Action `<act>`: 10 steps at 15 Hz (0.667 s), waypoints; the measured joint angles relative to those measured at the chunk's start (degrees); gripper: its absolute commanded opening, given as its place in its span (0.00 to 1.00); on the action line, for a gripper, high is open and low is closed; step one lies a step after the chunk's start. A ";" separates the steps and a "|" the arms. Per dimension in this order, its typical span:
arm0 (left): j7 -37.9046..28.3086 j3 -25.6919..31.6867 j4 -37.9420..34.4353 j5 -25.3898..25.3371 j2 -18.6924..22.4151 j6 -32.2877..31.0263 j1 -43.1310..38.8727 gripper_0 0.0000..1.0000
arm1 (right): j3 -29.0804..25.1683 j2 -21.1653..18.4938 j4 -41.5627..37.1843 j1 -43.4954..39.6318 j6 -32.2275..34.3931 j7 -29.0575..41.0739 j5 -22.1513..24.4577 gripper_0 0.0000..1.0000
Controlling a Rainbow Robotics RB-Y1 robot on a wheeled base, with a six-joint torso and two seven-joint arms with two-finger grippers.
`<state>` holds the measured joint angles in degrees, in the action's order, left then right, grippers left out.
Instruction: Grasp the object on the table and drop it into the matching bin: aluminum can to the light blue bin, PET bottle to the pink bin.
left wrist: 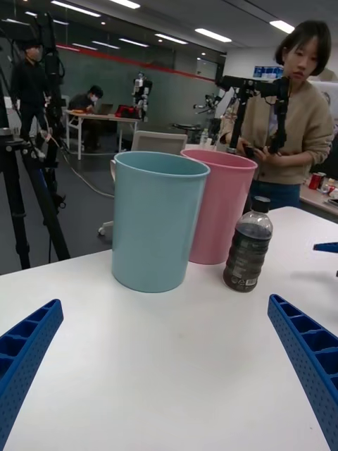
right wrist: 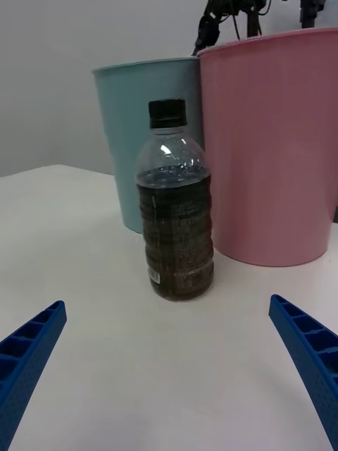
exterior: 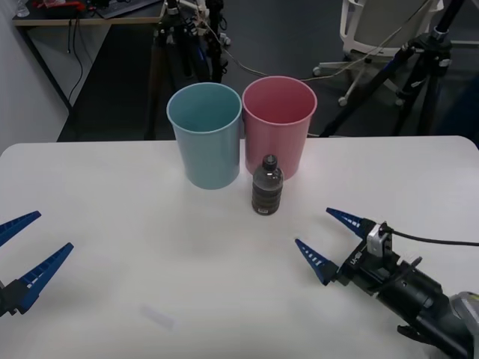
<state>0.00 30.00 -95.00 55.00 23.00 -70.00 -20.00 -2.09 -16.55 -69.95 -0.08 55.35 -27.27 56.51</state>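
The right tool [exterior: 330,239] is spread wide, holding nothing, aimed at the bottle [exterior: 267,185]. The bottle is stood upright near the surface's [exterior: 112,224] far edge, just before the pink bin [exterior: 279,123] and blue bin [exterior: 204,134]. The left tool [exterior: 34,243] is spread wide at the left edge, empty.

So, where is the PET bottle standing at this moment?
In the front view the PET bottle stands upright near the table's middle, just in front of the pink bin, with the open right gripper facing it.
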 measured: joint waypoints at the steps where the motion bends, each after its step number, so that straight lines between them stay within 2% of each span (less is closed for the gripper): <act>1: 0.00 0.00 0.00 0.00 0.00 0.00 0.00 1.00 | 0.83 0.71 0.06 0.88 -1.99 -0.11 0.00 1.00; 5: 0.00 0.00 0.00 0.00 0.00 0.00 0.00 1.00 | 4.25 3.39 0.08 2.58 -7.68 -0.60 -0.01 1.00; 10: 0.00 0.00 0.00 0.00 0.00 0.00 0.00 1.00 | 6.40 6.57 0.08 3.49 -10.88 -2.07 1.15 1.00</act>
<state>0.00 30.00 -95.00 55.00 23.00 -70.00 -20.00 4.31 -9.98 -69.87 3.41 44.47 -29.34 57.66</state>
